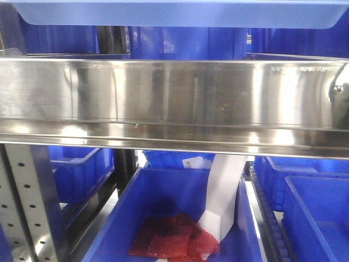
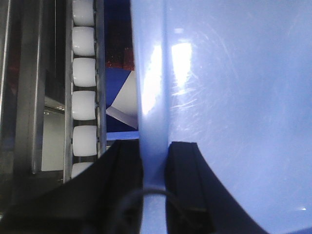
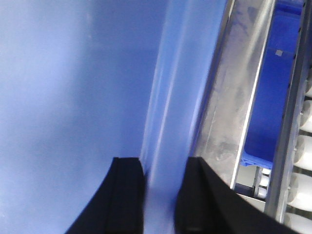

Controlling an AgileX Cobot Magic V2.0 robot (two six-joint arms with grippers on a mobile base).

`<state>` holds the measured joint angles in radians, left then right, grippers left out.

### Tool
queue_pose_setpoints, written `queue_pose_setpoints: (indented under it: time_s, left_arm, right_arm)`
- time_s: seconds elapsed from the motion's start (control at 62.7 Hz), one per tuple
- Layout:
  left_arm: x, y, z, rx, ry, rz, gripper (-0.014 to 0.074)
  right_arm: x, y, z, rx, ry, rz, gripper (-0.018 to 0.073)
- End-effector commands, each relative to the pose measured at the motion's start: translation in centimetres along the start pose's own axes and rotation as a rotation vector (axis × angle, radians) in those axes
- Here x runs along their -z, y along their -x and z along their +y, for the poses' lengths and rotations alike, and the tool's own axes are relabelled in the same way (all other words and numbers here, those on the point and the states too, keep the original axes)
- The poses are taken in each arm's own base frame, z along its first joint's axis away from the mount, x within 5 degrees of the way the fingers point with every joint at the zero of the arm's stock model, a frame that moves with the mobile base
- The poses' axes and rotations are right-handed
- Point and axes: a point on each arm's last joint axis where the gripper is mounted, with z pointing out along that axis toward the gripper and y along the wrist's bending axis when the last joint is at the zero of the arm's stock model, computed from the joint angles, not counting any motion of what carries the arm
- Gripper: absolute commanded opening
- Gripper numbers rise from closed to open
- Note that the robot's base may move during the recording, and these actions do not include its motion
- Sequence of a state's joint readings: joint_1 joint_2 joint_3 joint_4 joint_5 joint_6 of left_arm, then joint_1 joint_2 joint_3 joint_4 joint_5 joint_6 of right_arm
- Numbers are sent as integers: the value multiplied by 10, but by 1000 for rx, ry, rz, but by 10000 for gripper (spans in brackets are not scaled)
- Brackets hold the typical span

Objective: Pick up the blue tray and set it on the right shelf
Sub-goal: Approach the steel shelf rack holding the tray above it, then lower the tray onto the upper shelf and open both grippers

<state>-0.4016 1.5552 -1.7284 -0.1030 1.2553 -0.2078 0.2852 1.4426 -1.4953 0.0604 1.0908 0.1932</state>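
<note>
The left pincer [image 2: 155,168] and the right pincer [image 3: 163,170] are each clamped on an end rim of the blue tray [image 1: 174,13]. The tray hangs above the shelf [image 1: 174,98], its long axis parallel to the shelf's front.

Steel rack shelf [image 1: 174,93], deep blue bins [image 1: 163,191] on lower tier

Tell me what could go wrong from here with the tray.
The left gripper and right gripper each pinch only the glossy rim of the blue tray; it may slip or tilt. The tray hangs above the shelf, whose steel front rail could snag its underside if lowered early.
</note>
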Motion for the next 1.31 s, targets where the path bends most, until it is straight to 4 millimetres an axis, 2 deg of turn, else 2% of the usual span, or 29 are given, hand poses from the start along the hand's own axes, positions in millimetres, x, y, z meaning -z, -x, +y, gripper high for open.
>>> queue_pose_setpoints:
  time_s: [0.0,0.112,0.287,0.462,0.59,0.749,0.877,0.956,1.02,1.084,1.132,1.18,1.195,1.227,1.243,1.291]
  left_arm:
    - [24,-7,-1,-34,4,7,-48]
    - [24,-6,-1,-34,1,-1,-48]
    - [20,9,6,-12,7,-62,-48]
    - [-3,33,24,26,39,-62,-48]
    - [-27,50,31,21,22,-52,-48]
    - [-59,59,35,20,29,-7,-48]
    - [-74,62,37,24,31,5,-33]
    - [-77,62,37,25,32,9,19]
    - [-78,63,38,23,32,7,105]
    - [-78,64,37,15,31,-5,218]
    - [-78,64,37,15,30,-11,309]
    - [-78,65,37,15,30,-13,379]
    - [-78,65,37,15,30,-13,410]
    - [-78,65,37,15,30,-13,454]
    - [-78,65,37,15,30,-13,468]
    - [-77,64,37,15,30,-11,503]
  right_arm:
    - [20,7,-3,48,-20,-101,55]
    - [20,6,-3,49,-21,-97,55]
    - [26,12,0,44,-3,-127,55]
    - [22,27,3,45,1,-147,56]
    - [4,37,4,43,-4,-128,56]
    - [-26,43,3,41,-13,-84,56]
    - [-45,44,2,38,-21,-48,57]
    - [-53,45,2,38,-24,-32,69]
    - [-54,45,2,38,-24,-30,132]
    - [-54,45,2,38,-24,-33,244]
    - [-54,45,2,38,-23,-35,392]
    - [-54,45,2,37,-23,-35,488]
    - [-54,45,2,35,-23,-35,561]
    - [-54,45,2,32,-23,-33,627]
    - [-54,45,2,31,-23,-33,651]
    - [-53,45,2,31,-24,-32,634]
